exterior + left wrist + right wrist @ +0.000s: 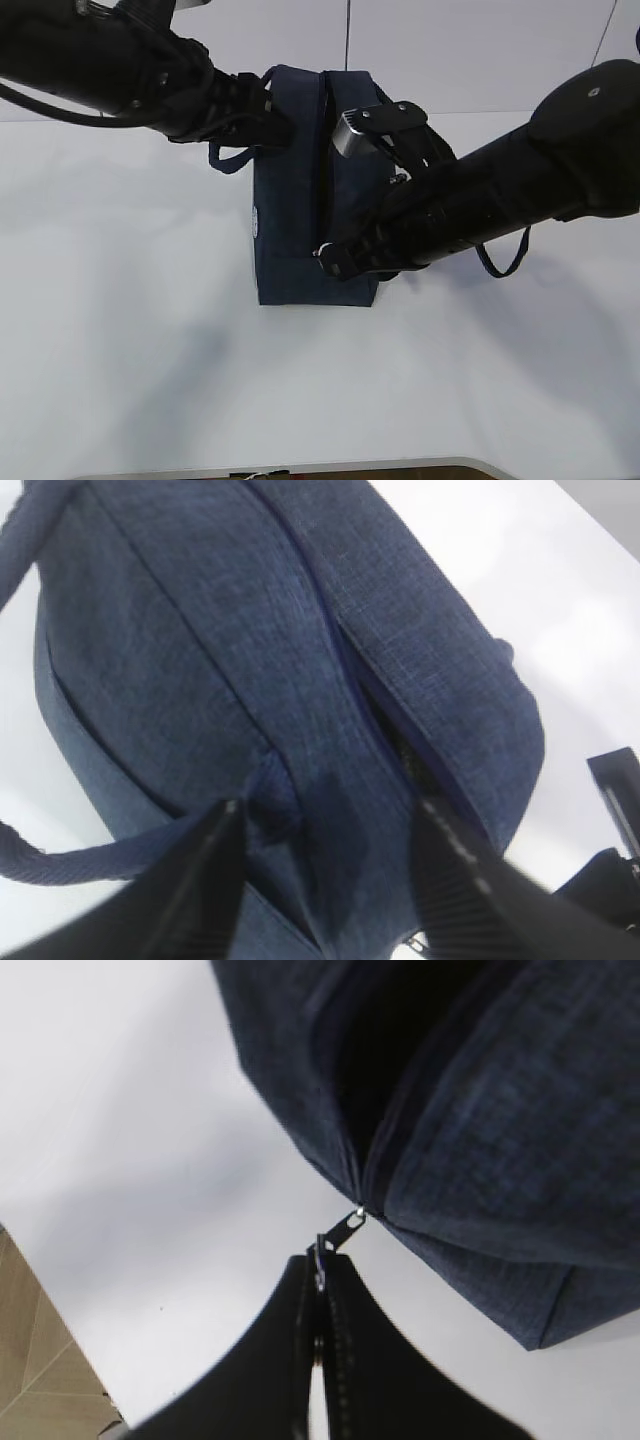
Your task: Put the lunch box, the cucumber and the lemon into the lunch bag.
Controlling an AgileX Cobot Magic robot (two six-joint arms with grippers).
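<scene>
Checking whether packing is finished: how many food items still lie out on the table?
0. No lunch box, cucumber or lemon shows on the white table around the lunch bag. Some may be hidden inside the bag or behind the arms.

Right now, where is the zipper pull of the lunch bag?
In the right wrist view the zipper pull sits at the near end of the lunch bag, pinched in the right gripper.

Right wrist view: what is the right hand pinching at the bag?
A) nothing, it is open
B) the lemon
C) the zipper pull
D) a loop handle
C: the right hand is shut on the silver zipper pull at the end of the lunch bag, whose zipper gapes dark above it.
</scene>
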